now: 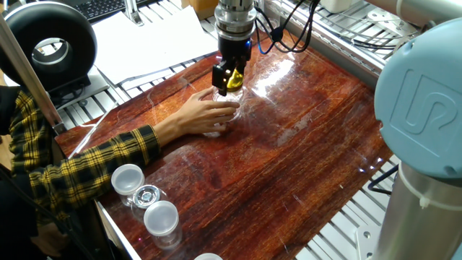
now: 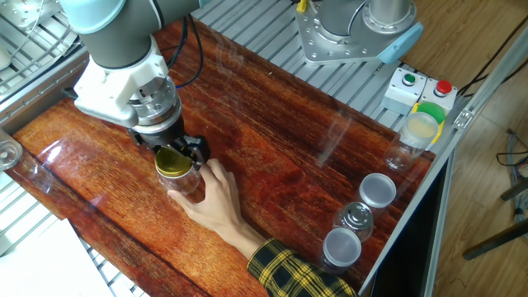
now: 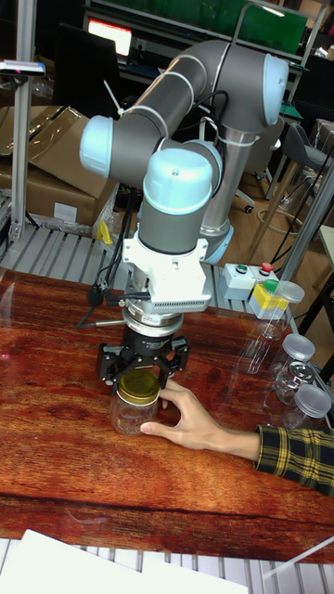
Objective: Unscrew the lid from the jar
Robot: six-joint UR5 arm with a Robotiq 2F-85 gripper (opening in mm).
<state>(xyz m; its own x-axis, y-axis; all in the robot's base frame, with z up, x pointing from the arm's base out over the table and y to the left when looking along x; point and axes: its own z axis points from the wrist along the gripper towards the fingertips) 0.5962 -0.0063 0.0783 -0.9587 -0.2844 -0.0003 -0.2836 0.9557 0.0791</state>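
Reddish wooden table (image 1: 303,159), glossy, set on a frame of grey metal slats; its long edges run diagonally in both fixed views. Most of the board lies bare: the side toward the robot base holds nothing.

Item: one jar (image 2: 185,183), clear glass, upright, standing near the middle of the table, well in from its edges. One lid (image 2: 172,161), yellow-gold, sits on top of the jar.

Item: one gripper (image 2: 169,152), pointing straight down over the jar. Two dark fingers (image 3: 108,366) flank the lid at a wide spread; whether they actually press on the lid cannot be told.

Item: one hand (image 1: 204,113), bare, sleeve in yellow-and-black plaid (image 1: 86,162), reaching across the table and wrapped around the body of the jar, fingertips touching the glass just below the gripper.

Item: three cups (image 2: 359,216), clear, grouped at the corner of the table well apart from the jar; two carry white lids and one shows a shiny top. A fourth clear cup with a pale lid (image 2: 419,129) stands by itself beside a yellow-green box and a button panel (image 2: 417,87) with one green and one red button.

Off the table: white paper sheet (image 1: 151,43), keyboard, round black device (image 1: 49,47).
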